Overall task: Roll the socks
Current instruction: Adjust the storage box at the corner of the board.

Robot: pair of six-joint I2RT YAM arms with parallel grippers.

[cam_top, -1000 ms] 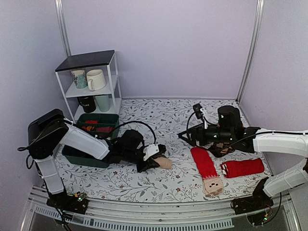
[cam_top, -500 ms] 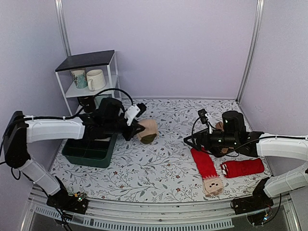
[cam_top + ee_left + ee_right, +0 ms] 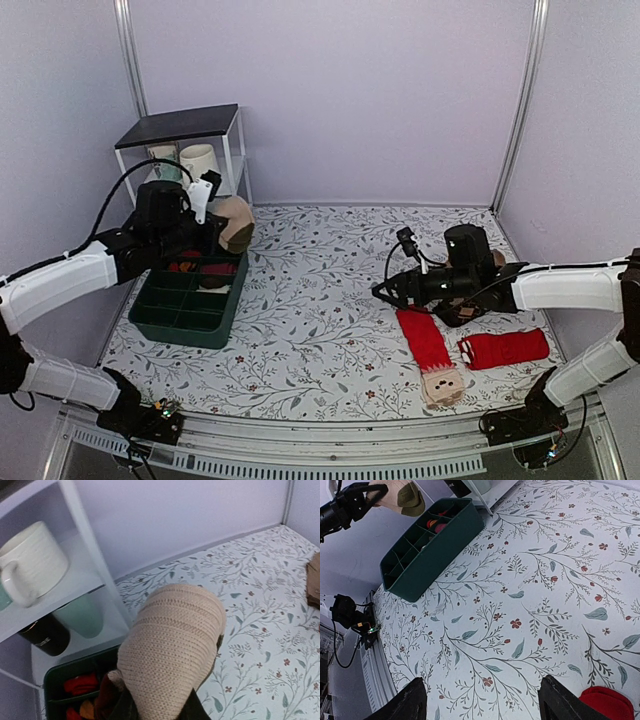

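Now, your left gripper [image 3: 222, 222] is pinching the rolled socks [image 3: 172, 645]. The tight tan bundle hangs in the air off the fingertips, above the far end of the green bin [image 3: 186, 322]. Right under the jaws, the cells already hold red and orange bundles [image 3: 80, 684]; the bare cells lie lower and back toward the arm's base. Draw the wrist back over one of those and come straight down. I judge the roll will spring loose if you let go high, so hold the pinch until the bundle sits between the dividers. Mind the shelf post [image 3: 90, 545] and the white mug [image 3: 30, 562] just beyond the fingers.

Your right gripper [image 3: 388, 292] is spread wide and empty, low over the table [image 3: 320, 340], with the red socks [image 3: 424, 338] just beside it. Leave it parked there.
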